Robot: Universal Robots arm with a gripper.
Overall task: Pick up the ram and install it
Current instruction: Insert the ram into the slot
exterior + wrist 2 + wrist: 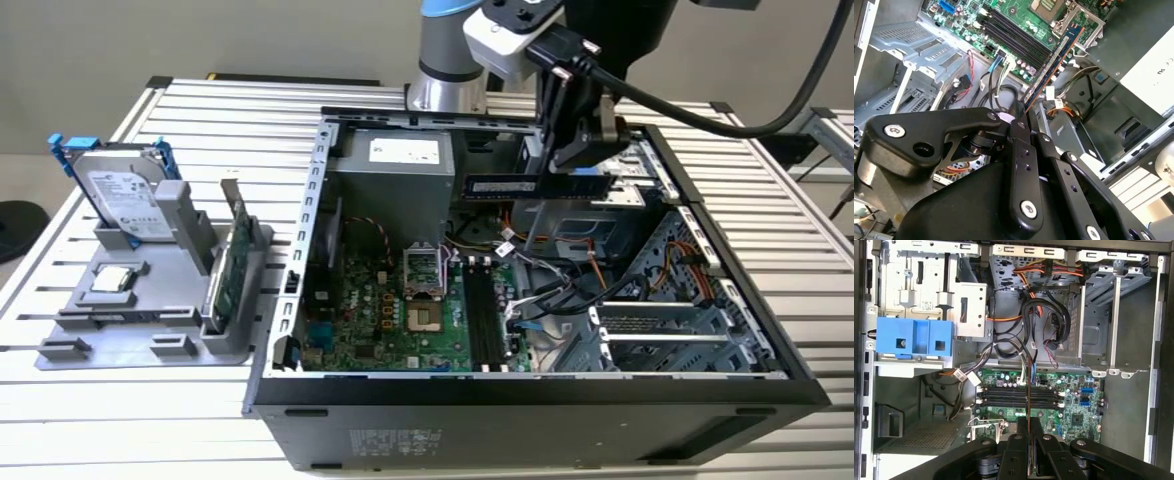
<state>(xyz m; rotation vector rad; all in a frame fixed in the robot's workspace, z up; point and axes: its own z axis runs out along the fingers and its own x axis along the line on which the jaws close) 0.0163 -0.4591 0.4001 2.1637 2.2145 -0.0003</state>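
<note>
Jaws of the gripper (586,168) are clamped on the ram (521,186), held above the slots (483,318); inserting is not yet done.

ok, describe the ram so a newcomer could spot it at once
Start at the open black computer case. Above its interior, the tool grips a long thin blue stick held level in the air: the ram. Unlike the green card standing outside the case, it's narrow and blue.
</note>
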